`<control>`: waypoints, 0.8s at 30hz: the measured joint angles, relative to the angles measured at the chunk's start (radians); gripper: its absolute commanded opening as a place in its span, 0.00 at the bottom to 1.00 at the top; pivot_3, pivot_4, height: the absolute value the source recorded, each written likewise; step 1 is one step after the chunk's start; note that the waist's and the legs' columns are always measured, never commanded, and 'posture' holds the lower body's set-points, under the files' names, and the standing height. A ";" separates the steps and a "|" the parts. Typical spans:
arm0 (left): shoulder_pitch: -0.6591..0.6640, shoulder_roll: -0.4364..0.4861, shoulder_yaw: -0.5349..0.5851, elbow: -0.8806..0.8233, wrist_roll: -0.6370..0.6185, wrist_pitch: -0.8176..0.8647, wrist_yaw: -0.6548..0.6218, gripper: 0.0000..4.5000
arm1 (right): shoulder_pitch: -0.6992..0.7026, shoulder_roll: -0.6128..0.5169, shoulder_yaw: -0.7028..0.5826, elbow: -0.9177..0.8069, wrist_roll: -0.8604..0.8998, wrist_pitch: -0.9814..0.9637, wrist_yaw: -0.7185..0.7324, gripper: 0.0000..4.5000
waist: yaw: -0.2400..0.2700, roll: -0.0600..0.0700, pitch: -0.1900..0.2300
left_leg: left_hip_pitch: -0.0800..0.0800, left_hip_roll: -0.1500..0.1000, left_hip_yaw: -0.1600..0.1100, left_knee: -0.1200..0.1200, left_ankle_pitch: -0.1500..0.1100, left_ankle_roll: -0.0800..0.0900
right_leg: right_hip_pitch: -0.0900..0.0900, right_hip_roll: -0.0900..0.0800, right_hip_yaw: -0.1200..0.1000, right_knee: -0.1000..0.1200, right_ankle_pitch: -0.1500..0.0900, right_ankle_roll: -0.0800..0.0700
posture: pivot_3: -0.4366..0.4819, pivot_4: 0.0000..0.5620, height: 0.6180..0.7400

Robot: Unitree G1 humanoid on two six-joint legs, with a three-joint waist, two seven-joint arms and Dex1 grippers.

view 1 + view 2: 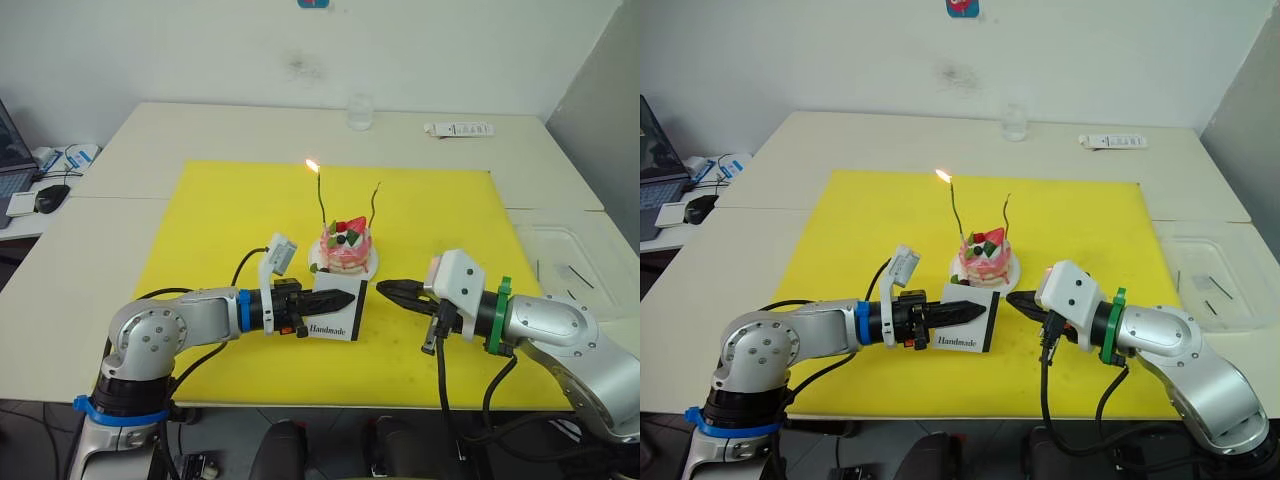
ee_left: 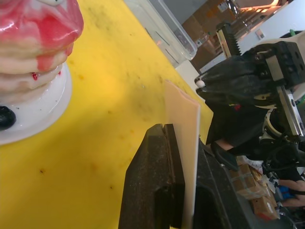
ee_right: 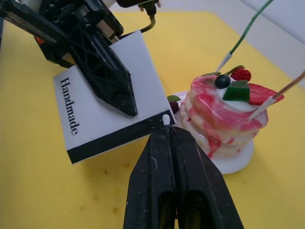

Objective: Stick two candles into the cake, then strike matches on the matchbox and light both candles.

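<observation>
Striking the second match
Our left gripper (image 1: 345, 298) clamps the matchbox (image 1: 335, 309); our right gripper (image 3: 166, 125) pinches a match (image 3: 166, 119), which needs striking for the unlit candle (image 1: 374, 206).

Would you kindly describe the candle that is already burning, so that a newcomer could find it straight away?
Look to the yellow mat in the middle of the table, then to the small pink cake on its white plate. Two thin wavy sticks rise from the cake; the lit candle is the taller one on the robot's left, with a small flame at its tip, while the other candle has none.
</observation>
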 measured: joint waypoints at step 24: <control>0.000 -0.002 0.000 0.000 0.002 0.000 -0.001 0.00 | -0.052 0.017 0.101 0.097 -0.140 -0.092 -0.015 0.00 | 0.000 0.000 0.000 | 0.000 0.000 0.000 0.000 0.000 0.000 | 0.000 0.000 0.000 0.000 0.000 0.000 | 0.48 0.27 1.00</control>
